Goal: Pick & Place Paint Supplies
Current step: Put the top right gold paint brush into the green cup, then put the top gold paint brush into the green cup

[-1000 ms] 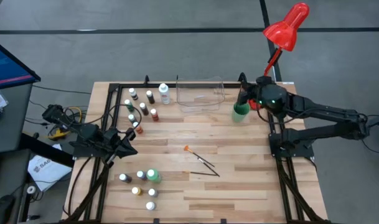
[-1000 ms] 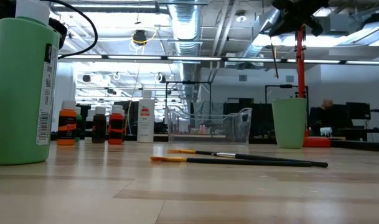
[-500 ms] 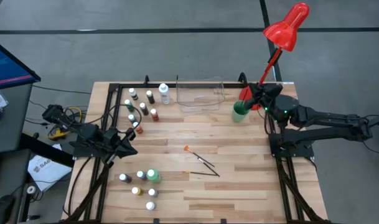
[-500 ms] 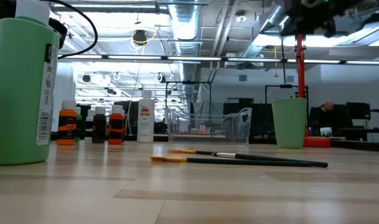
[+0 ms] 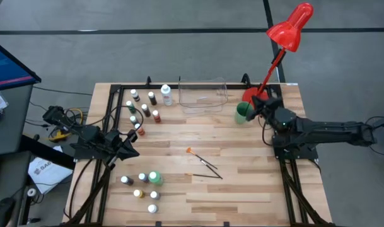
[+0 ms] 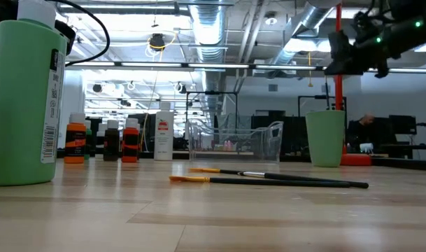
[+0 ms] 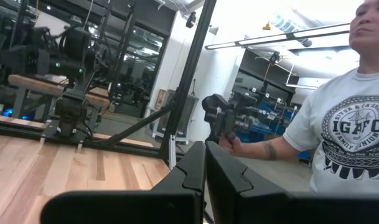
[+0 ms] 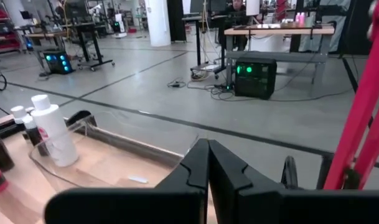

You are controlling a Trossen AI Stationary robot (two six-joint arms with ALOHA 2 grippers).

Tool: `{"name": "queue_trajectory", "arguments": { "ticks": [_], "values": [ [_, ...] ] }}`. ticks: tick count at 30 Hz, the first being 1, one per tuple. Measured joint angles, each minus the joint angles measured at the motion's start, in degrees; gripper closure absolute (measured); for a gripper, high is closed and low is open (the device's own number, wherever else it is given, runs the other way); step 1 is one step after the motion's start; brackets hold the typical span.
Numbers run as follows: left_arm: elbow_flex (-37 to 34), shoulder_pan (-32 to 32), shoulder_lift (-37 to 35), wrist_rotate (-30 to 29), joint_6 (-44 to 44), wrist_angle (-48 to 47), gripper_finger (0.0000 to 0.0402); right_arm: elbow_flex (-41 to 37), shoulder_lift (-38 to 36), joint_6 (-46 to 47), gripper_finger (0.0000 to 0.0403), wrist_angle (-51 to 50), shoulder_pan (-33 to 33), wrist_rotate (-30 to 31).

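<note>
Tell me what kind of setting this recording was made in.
Most likely a robotics lab or workshop. A wooden table on a dark metal frame carries two robot arms, the low view shows exposed ceiling ducts, and the right wrist view shows a bare concrete floor with equipment benches.

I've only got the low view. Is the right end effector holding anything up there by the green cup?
Observer: Yes. The right end effector is shut on a thin paintbrush.
Operator: What stands around the tall green bottle near my camera?
Observer: From above, five small bottles cluster beside the tall green bottle.
Operator: And where's the left arm?
Observer: The left end effector sits at the left edge of the table, between the two bottle groups.
</note>
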Motion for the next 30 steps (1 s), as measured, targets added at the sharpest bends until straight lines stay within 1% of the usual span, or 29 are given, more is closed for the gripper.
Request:
{"name": "queue_trajectory", "arguments": {
  "ticks": [6, 12, 15, 18, 26, 30],
  "values": [
    [-0.02, 0.02, 0.01, 0.0, 0.02, 0.03, 0.04, -3.85, -0.15, -0.94, 0.0403, 4.11, -0.02, -0.01],
    [-0.02, 0.01, -0.01, 0.0, 0.01, 0.1, 0.04, -4.58, -0.02, -1.32, 0.0402, 4.12, -0.02, 0.0],
    [-0.01, 0.01, 0.0, 0.0, 0.02, 0.13, 0.04, -4.58, -0.02, -2.4, 0.0392, 4.02, 0.0, -0.01],
    [-0.02, -0.01, -0.02, 0.02, 0.02, 0.14, 0.04, -4.58, -0.02, -2.45, 0.0366, 3.57, 0.0, -0.01],
    [-0.01, 0.0, 0.0, 0.01, 0.0, 0.44, 0.04, -4.55, -0.02, -2.65, 0.0267, 3.22, 0.12, -0.11],
    [-0.02, 0.0, 0.0, 0.0, 0.0, 0.49, 0.04, -1.72, -0.01, -7.08, 0.0227, 3.2, 1.12, -3.19]
  ]
}}
